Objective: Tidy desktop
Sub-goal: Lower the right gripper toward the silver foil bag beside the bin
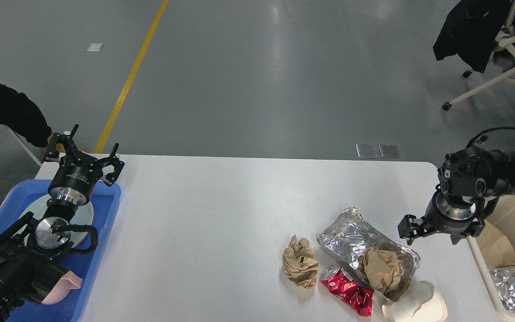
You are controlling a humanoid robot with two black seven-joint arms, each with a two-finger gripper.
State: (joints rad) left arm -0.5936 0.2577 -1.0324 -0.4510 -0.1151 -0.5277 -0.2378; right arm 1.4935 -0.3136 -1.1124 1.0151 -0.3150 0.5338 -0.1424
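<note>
The white desktop (221, 214) carries a cluster of rubbish at its front right: a crumpled brown paper ball (300, 261), a silver foil bag (351, 237) with a second brown paper wad (380, 266) on it, a red foil wrapper (349, 293) and a white paper cup (416, 306) on its side. My right gripper (438, 231) hangs open and empty just right of the foil bag, above the table's right end. My left gripper (85, 156) is open and empty over the back edge of the blue tray.
A blue tray (105, 214) at the left holds a pale plate (85, 214) and a pink item (63, 286). A cream bin (514, 219) beside the table's right edge holds brown paper and foil. A person's dark sleeve (7, 112) shows far left, and a chair (503, 67) stands at the back right.
</note>
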